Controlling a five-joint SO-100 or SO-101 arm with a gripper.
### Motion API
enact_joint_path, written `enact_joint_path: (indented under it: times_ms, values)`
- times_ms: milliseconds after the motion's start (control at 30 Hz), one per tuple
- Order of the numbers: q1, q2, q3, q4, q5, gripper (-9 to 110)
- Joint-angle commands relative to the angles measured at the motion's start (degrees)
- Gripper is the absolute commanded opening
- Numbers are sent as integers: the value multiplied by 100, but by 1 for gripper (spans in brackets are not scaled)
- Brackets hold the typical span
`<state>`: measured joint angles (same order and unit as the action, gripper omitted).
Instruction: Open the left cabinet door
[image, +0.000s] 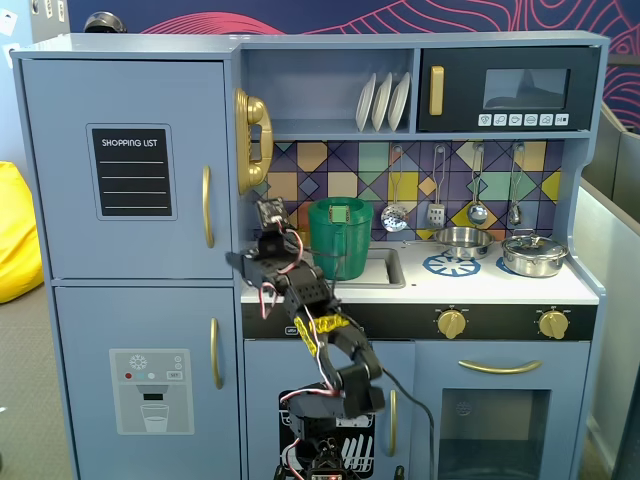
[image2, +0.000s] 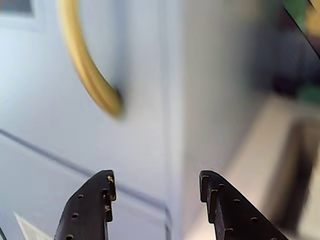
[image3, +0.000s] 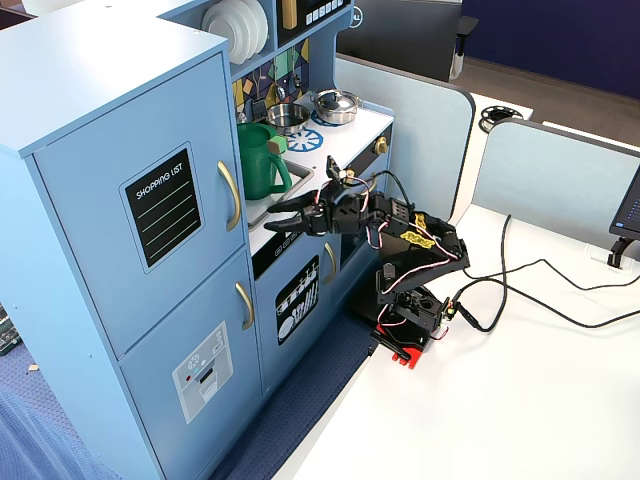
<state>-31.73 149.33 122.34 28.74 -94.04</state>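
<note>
The left cabinet door (image: 60, 160) is blue-grey, carries a black "SHOPPING LIST" panel (image: 132, 170) and is closed; it also shows in the other fixed view (image3: 90, 180). Its vertical gold handle (image: 208, 206) (image3: 231, 195) runs down the right side. In the wrist view the handle (image2: 85, 70) curves into the door above and left of my gripper (image2: 156, 176). The gripper is open and empty, its black fingertips (image2: 107, 182) wide apart. It points at the door's lower right corner, just below the handle's lower end. In both fixed views the gripper (image: 252, 258) (image3: 280, 217) hovers close to the fridge's right edge.
The lower door with the grey dispenser panel (image: 150, 390) sits below. A green pitcher (image: 340, 238) stands in the sink right beside my wrist. A gold phone (image: 252, 140) hangs above. The small cutlery-print door (image3: 297, 305) is behind my arm. Cables (image3: 520, 290) lie on the white table.
</note>
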Motion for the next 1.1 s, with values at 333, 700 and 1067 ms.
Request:
enact_joint_path:
  times_ms: [333,700,1067]
  values:
    - [-457,-1257,-1723,-940,-53,20]
    - [-721,-1723,-1863,-1547,-264,19]
    - [-1248,-2013,-1758,-1916,-659,19]
